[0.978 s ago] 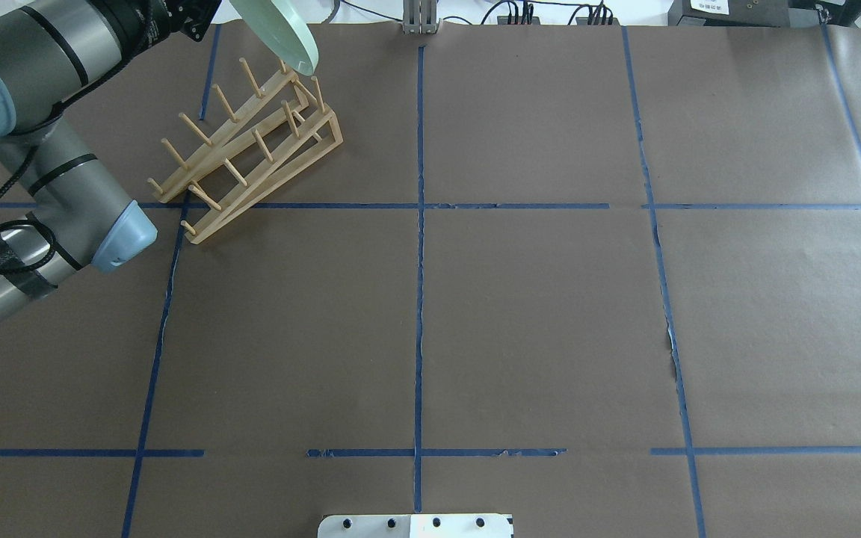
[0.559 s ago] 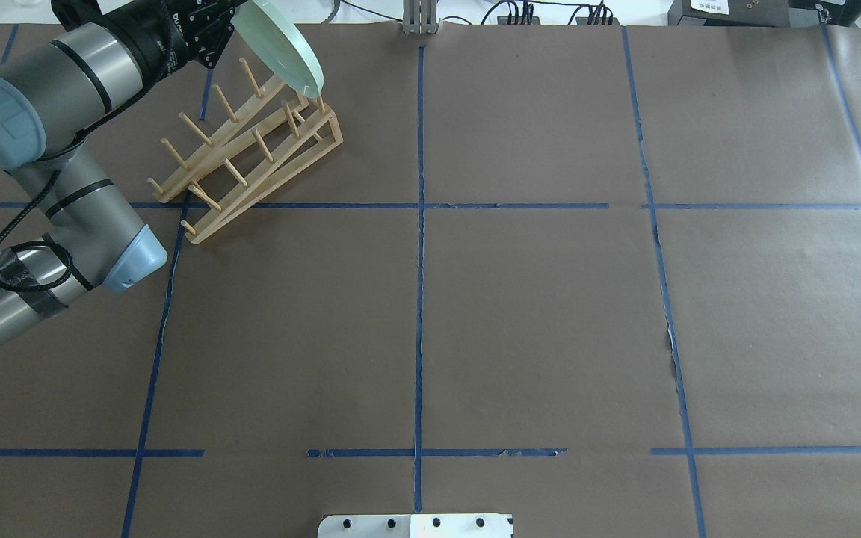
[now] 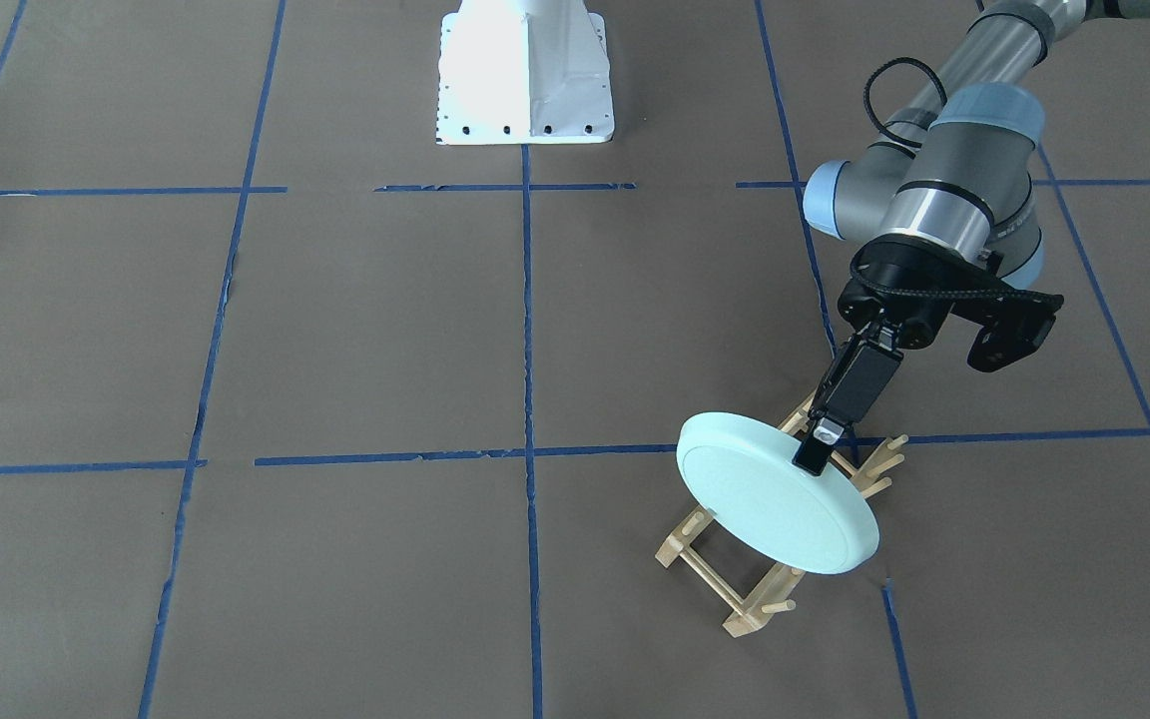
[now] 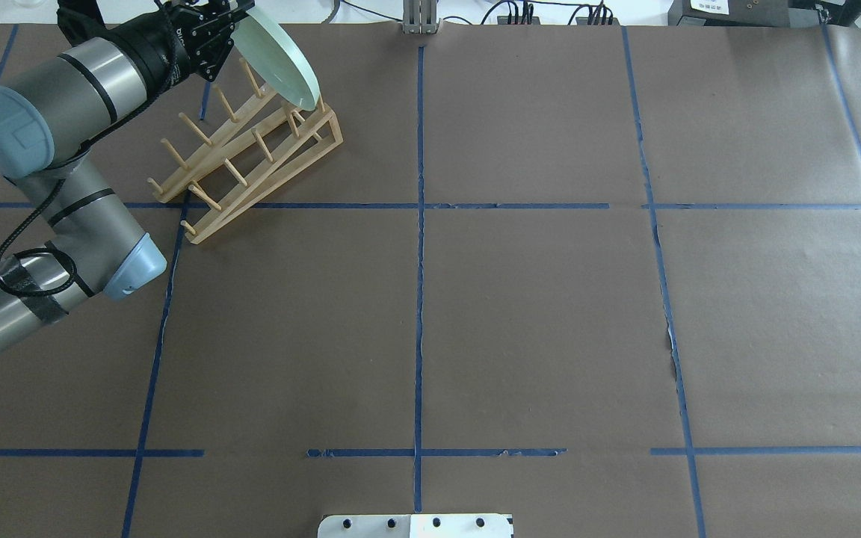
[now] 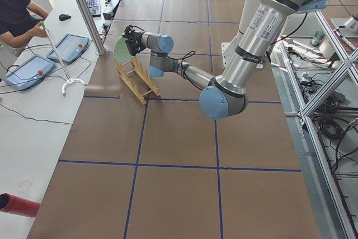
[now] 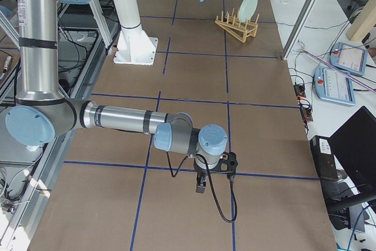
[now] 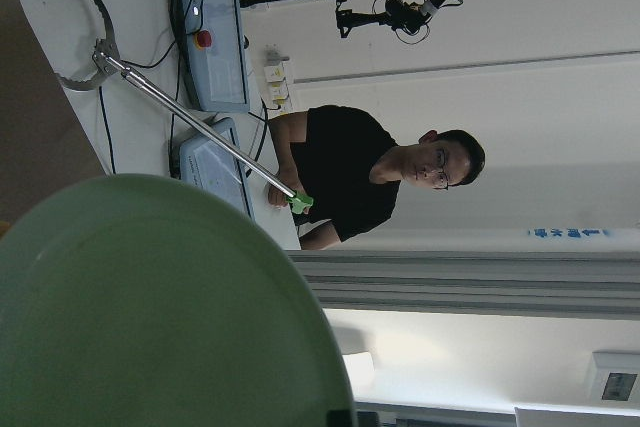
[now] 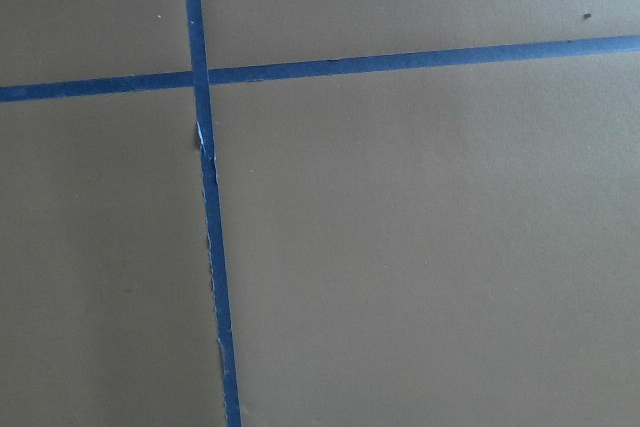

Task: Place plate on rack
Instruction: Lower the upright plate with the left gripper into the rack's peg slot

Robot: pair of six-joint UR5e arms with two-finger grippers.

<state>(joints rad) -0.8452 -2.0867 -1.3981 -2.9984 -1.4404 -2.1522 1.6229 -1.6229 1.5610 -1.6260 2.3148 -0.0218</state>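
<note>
The left gripper (image 3: 815,454) is gripping the mint-green plate (image 3: 770,494) by its rim, the plate tilting below it at the wooden dish rack's (image 4: 229,208) end pegs; I cannot tell the right gripper's state.

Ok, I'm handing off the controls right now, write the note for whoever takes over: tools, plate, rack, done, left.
Left tool: shut on the plate's upper rim.
Right tool: low over the table, away from the job; open or shut cannot be told.
Plate: tilted on edge over the rack's end farthest from the robot, not released; whether it is seated is unclear.
Done: plate lifted and brought to the rack.
Left: seat it in a slot, open the left tool, back away.
</note>
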